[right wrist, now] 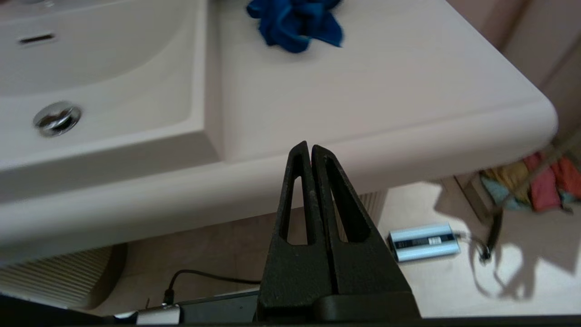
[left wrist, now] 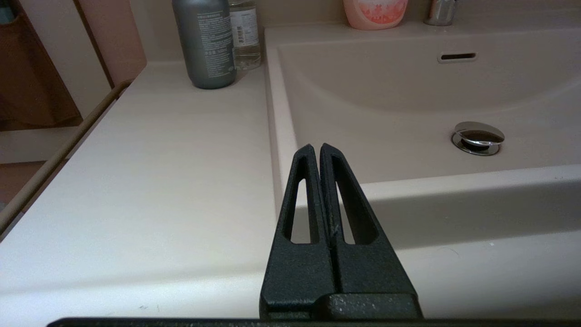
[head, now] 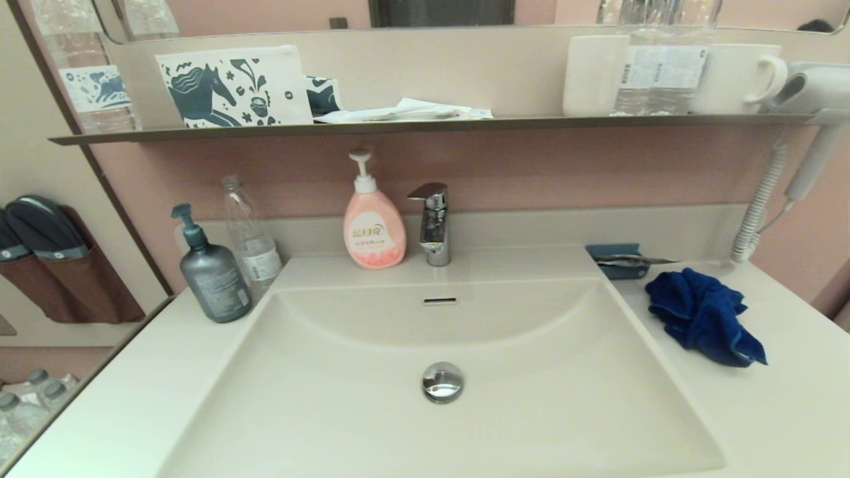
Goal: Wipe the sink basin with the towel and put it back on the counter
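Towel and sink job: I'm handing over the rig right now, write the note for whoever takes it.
Left claw: shut, empty, low in front of the counter's left part by the basin's near corner.
Right claw: shut, empty, below and in front of the counter's right front edge.
The small rumpled royal-blue terry towel lies on the smooth off-white counter right of the large glossy off-white sink basin, just in front of a small teal tray.
Done: nothing that shows; neither claw has the towel.
Left: pick up the towel, probably with the right claw, wipe the basin, lay the towel back on the counter.
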### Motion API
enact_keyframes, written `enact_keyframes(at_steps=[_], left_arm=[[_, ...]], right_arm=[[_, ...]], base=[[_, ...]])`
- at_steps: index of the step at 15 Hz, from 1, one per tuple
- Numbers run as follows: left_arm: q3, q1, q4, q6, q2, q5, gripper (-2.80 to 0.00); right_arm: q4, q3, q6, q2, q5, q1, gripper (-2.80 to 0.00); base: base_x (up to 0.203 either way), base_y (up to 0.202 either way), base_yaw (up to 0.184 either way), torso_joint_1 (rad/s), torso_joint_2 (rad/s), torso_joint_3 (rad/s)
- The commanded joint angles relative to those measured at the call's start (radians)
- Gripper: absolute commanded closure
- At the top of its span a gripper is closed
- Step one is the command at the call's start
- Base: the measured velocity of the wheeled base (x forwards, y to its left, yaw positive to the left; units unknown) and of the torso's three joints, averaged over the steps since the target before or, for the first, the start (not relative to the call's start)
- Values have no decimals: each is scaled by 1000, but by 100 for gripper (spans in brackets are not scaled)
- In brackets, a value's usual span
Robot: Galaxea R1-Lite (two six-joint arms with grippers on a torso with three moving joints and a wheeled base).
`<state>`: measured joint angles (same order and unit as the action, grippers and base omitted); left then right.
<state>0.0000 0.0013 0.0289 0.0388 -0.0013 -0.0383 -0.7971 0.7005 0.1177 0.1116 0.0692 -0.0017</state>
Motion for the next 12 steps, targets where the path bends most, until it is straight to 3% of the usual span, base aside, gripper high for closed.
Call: enact_keyframes(at_steps=[1, 4, 7, 9, 12], left_arm=[[0, 0, 0, 0, 1, 0, 0], [0, 0, 0, 0, 1, 0, 0], [0, 0, 0, 0, 1, 0, 0], [0, 0, 0, 1, 1, 0, 0], [0, 0, 0, 0, 1, 0, 0]], right_arm=[[97, -131, -22, -112, -37, 0, 0], [393, -385, -42, -112, -47, 0, 0], [774, -656, -129, -112, -54, 0, 0], [832, -698, -164, -112, -67, 0, 0], [788, -697, -156, -112, -72, 0, 0]], base=[[0, 0, 0, 0, 0, 0], [0, 0, 0, 0, 0, 0], [0, 0, 0, 0, 0, 0], [0, 0, 0, 0, 0, 0], [0, 0, 0, 0, 0, 0]])
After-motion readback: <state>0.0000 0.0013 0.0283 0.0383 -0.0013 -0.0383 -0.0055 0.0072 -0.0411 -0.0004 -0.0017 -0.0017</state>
